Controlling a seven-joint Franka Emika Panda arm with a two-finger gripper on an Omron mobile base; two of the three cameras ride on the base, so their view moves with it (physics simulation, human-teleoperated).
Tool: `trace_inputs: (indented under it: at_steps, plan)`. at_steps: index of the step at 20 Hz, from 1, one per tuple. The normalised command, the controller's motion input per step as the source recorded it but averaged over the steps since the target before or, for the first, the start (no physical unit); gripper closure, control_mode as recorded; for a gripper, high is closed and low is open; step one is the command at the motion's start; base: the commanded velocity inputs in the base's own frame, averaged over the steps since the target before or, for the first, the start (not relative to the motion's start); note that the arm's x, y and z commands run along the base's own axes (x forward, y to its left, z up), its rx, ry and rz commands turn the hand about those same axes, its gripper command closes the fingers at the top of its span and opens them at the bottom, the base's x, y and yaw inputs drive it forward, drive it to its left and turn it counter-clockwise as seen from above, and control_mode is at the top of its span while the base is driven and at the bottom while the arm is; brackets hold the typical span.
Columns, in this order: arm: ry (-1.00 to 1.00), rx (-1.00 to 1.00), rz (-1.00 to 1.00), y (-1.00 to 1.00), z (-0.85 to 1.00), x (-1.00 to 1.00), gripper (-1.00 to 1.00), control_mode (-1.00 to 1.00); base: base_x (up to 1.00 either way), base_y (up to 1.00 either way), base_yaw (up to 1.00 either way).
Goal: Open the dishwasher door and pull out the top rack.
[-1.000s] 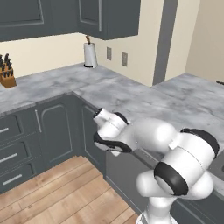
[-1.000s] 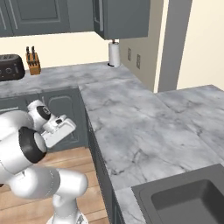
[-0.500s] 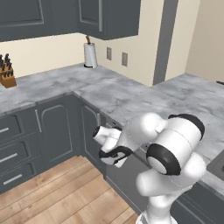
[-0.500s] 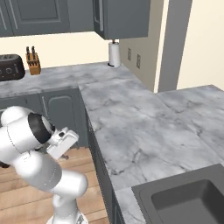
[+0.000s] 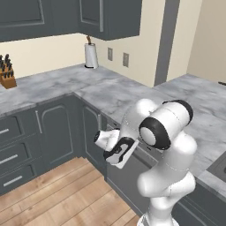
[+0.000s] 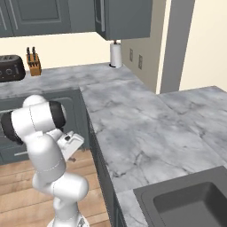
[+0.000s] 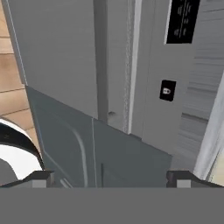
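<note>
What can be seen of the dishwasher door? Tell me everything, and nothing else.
The dishwasher door is a wide, flat, dark grey panel, smooth like painted metal, set under the marble counter right of the corner. A long bar handle runs along its top edge. It looks upright and shut, flush with the neighbouring cabinet fronts. The open gripper hangs close in front of it near the top; no contact can be made out.

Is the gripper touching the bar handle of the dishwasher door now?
Apart. In the hand view the open gripper has both fingertips standing free, and the dishwasher door with its long bar handle lies beyond them with nothing between the tips.
</note>
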Motion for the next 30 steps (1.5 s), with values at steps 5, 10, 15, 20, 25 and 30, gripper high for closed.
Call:
trace_inputs:
  at_steps: [5, 10, 15, 20, 25, 30]
  plan:
    - [-0.03, -0.11, -0.06, -0.03, -0.1, 0.46, -1.0, -1.0, 0.0, 0.0, 0.0]
    - [-0.05, -0.15, -0.05, -0.05, -0.28, 0.43, -1.0, -1.0, 0.0, 0.0, 0.0]
    - [-0.02, -0.16, -0.01, -0.05, -0.44, 0.44, -1.0, -1.0, 0.0, 0.0, 0.0]
    - [-0.03, -0.14, -0.02, 0.0, -0.36, 0.48, -1.0, -1.0, 0.0, 0.0, 0.0]
    - [-0.03, -0.1, -0.03, -0.09, -0.19, 0.41, -1.0, -1.0, 0.0, 0.0, 0.0]
    - [0.0, -0.07, -0.01, -0.15, -0.49, 0.39, -1.0, -1.0, 0.0, 0.0, 0.0]
